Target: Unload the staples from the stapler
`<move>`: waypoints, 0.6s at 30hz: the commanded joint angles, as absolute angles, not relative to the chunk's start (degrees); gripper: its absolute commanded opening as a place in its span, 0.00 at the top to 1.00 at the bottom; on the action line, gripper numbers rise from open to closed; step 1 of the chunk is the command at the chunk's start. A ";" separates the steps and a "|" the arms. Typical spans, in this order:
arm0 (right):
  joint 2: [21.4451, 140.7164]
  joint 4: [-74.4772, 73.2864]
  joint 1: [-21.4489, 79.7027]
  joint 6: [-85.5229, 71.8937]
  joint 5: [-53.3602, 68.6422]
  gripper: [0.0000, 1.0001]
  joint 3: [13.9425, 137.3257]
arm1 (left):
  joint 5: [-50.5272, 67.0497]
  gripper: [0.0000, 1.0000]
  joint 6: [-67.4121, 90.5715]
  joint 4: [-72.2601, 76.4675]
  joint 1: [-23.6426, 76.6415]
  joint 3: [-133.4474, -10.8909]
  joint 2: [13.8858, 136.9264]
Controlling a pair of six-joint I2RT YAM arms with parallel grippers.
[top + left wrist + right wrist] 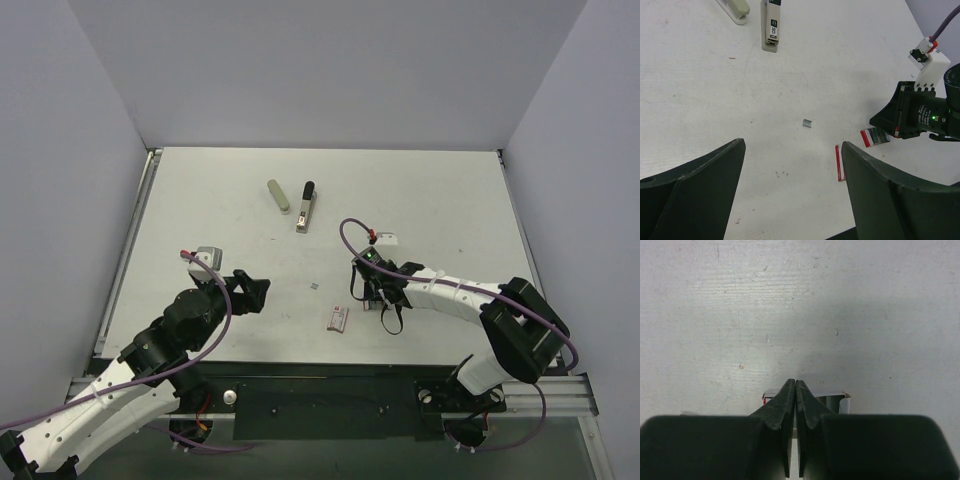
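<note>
So the left claw [793, 145] is held spread wide with nothing in it, and the right claw [796, 382] is pressed together. The stapler [305, 207] is laid well ahead of both, long axis pointed straight away. Neither claw can really be called nearer.

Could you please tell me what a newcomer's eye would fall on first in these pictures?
First come the two black-and-white arms reaching in from the near edge: the left gripper gapes wide open, and the right gripper is pinched shut low over the table. Between them, nearer the right one, lies a small red-and-white box. Farther back the stapler lies beside an olive-grey bar, away from both grippers.
</note>
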State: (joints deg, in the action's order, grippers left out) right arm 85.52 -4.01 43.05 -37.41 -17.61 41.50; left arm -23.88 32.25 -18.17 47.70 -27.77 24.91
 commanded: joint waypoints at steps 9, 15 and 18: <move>85.17 -5.18 42.80 -36.74 -16.17 1.00 42.19 | -24.43 0.12 31.20 -15.91 47.90 -28.39 24.70; 84.55 -5.98 42.89 -36.39 -15.56 1.00 42.10 | -24.43 0.12 31.11 -16.00 47.90 -28.30 24.78; 84.29 -6.33 43.07 -36.21 -15.38 1.00 42.19 | -24.43 0.12 31.11 -15.91 47.90 -28.39 24.78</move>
